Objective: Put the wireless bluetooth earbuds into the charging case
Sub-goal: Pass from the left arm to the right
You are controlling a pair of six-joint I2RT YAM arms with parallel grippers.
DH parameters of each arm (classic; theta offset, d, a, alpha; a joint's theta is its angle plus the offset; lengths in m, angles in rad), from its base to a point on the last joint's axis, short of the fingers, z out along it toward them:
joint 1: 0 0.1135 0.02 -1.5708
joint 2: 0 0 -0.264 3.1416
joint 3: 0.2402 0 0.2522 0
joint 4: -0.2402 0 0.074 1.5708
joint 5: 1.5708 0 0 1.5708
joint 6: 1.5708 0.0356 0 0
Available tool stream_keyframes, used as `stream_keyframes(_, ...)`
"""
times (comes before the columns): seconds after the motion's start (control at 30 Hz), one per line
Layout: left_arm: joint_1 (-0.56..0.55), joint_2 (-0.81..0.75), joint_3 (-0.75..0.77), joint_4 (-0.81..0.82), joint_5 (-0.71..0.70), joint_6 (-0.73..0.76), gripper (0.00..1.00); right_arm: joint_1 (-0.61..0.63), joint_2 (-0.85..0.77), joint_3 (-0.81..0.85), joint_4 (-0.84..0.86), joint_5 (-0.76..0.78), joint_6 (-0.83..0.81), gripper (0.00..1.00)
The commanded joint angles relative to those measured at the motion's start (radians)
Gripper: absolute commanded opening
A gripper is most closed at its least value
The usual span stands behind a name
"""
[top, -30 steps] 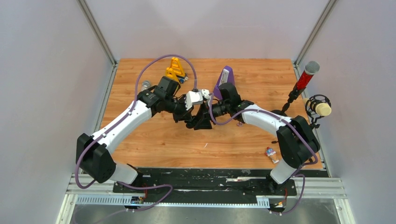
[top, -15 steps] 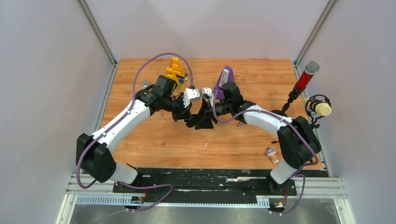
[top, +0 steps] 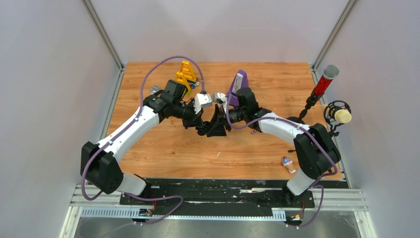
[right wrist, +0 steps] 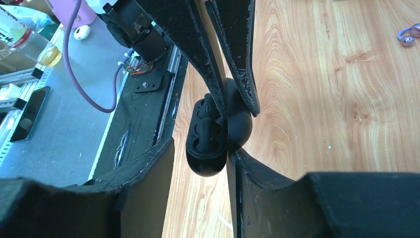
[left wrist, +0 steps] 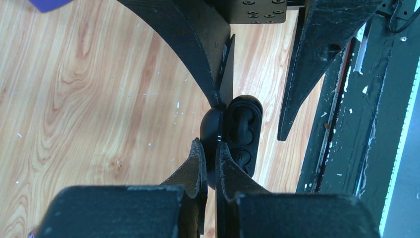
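Observation:
The charging case [left wrist: 242, 130] hangs open above the wood, a glossy black oval. Its tray [right wrist: 205, 141] shows two dark wells, and I cannot tell whether the earbuds lie in them. My left gripper [left wrist: 209, 145] is shut on the case's domed lid [left wrist: 210, 124], pinching it edge-on. My right gripper [right wrist: 202, 148] comes from the opposite side and straddles the case, open. Its right finger [right wrist: 257, 188] touches the lid's edge and its left finger [right wrist: 143, 188] stands apart from the tray. From above, both grippers meet mid-table [top: 214, 126].
A yellow frame [top: 186, 73] and a purple wedge-shaped object [top: 239, 82] stand at the back. A red microphone [top: 324, 79] and a foam-tipped one [top: 339, 114] stand at the right edge. A small figure [top: 286, 164] lies front right. Purple beads [right wrist: 408, 35] rest on the wood.
Both wrists have stayed nearly in place with the case. The right gripper's fingers have drawn slightly closer around it.

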Motion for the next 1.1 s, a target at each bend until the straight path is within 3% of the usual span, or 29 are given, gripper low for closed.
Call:
stream_keyframes(0.0,0.004,-0.014,-0.008,0.047,0.008,-0.013,0.01,0.012,-0.035,0.004,0.097,-0.071,0.04,0.42)
stream_keyframes(0.83,0.004,-0.02,-0.014,0.052,0.004,-0.009,0.02,0.025,-0.005,0.035,0.084,0.052,0.078,0.45)
stream_keyframes(1.07,0.005,-0.019,-0.014,0.05,0.006,-0.009,0.02,0.025,-0.007,0.031,0.093,0.048,0.071,0.34)
